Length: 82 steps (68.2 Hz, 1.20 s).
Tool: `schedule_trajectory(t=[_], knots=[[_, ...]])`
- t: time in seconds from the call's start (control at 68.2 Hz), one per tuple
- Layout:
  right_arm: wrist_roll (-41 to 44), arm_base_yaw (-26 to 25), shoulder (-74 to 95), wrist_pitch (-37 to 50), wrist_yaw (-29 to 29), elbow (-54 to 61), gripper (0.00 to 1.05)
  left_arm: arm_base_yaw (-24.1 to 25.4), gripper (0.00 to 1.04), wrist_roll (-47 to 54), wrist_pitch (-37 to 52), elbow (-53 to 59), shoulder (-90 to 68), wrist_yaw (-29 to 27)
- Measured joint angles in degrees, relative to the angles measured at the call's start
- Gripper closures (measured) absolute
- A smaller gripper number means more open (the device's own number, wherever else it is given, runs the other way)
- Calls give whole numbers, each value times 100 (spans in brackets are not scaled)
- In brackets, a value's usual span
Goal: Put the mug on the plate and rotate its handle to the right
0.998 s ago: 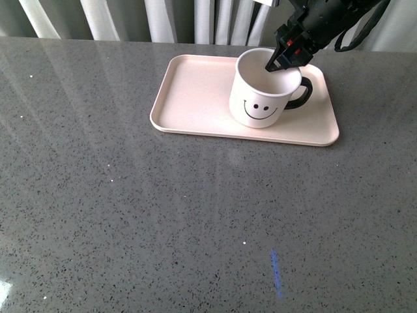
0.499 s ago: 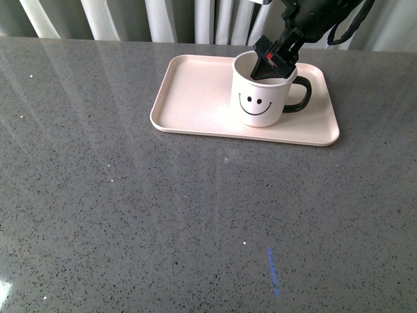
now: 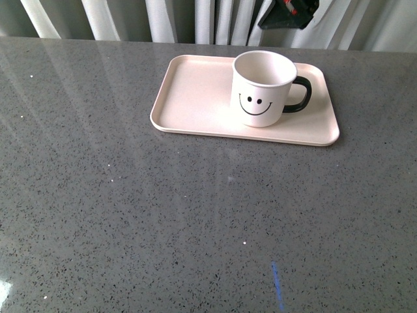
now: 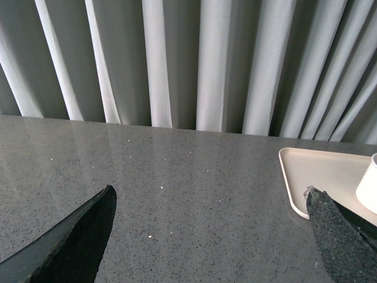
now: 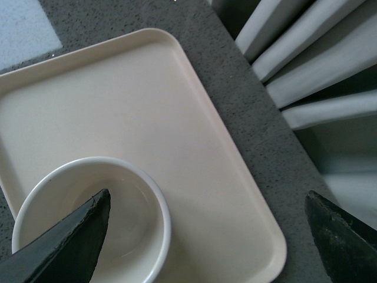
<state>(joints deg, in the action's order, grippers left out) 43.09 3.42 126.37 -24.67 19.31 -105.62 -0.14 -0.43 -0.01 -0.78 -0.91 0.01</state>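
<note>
Inspecting mug: we find the mug [image 3: 263, 87] upright on the plate [image 3: 195, 98], toward the plate's 3 o'clock half, smiley face turned to the front camera.
Handle: we see the handle [image 3: 301, 96] at 3 o'clock of the mug body, over the plate surface and short of the rim.
Plate: we note it lies flat on the grey tabletop [image 3: 163, 215], toward 12 o'clock of the front view, near the curtain [image 3: 176, 16].
Right gripper: we see the right gripper [image 5: 206, 242] high above the mug and plate, jaws spread wide, nothing between them; from the wrist view the mug's open mouth [image 5: 94, 218] lies below one fingertip [image 5: 65, 247]. In the front view only a dark part of it shows at 12 o'clock [image 3: 288, 13], clear of the mug.
Left gripper: we see the left gripper [image 4: 212, 236] spread wide over bare tabletop, holding nothing; the plate's corner [image 4: 294, 177] sits near one fingertip [image 4: 344, 236].
</note>
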Motion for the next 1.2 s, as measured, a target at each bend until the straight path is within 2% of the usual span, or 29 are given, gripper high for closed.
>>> schedule_trajectory(t=[0.103, 0.132, 0.176, 0.205, 0.249, 0.323, 0.426, 0.66, 0.734, 0.998, 1.056, 1.203], knots=[[-42, -11, -55, 44, -31, 28, 9, 0, 9, 0, 0, 0, 0, 0], [-396, 13, -138, 691, -448, 369, 13, 0, 9, 0, 0, 0, 0, 0], [-1209, 72, -374, 2212, -1456, 1239, 21, 0, 9, 0, 0, 0, 0, 4], [-1565, 74, -487, 2804, -1729, 1635, 25, 0, 9, 0, 0, 0, 0, 2], [-2424, 79, -796, 4275, -2179, 2638, 33, 0, 9, 0, 0, 0, 0, -2], [-3261, 52, -1248, 6284, -2273, 3875, 46, 0, 9, 0, 0, 0, 0, -2], [-3875, -11, -2013, 7744, -2264, 5104, 63, 0, 9, 0, 0, 0, 0, 0], [-4201, -94, -3119, 8465, -2159, 7066, 104, 0, 9, 0, 0, 0, 0, 0], [-4234, -214, -3436, 8568, -1928, 7576, 103, 0, 9, 0, 0, 0, 0, 0], [-4249, -354, -4664, 8686, -1934, 8880, 103, 0, 9, 0, 0, 0, 0, 0], [-4249, -352, -4752, 8974, -1930, 9162, 103, 0, 9, 0, 0, 0, 0, 0], [-4247, -350, -5237, 8786, -1930, 9608, 103, 0, 9, 0, 0, 0, 0, 0]])
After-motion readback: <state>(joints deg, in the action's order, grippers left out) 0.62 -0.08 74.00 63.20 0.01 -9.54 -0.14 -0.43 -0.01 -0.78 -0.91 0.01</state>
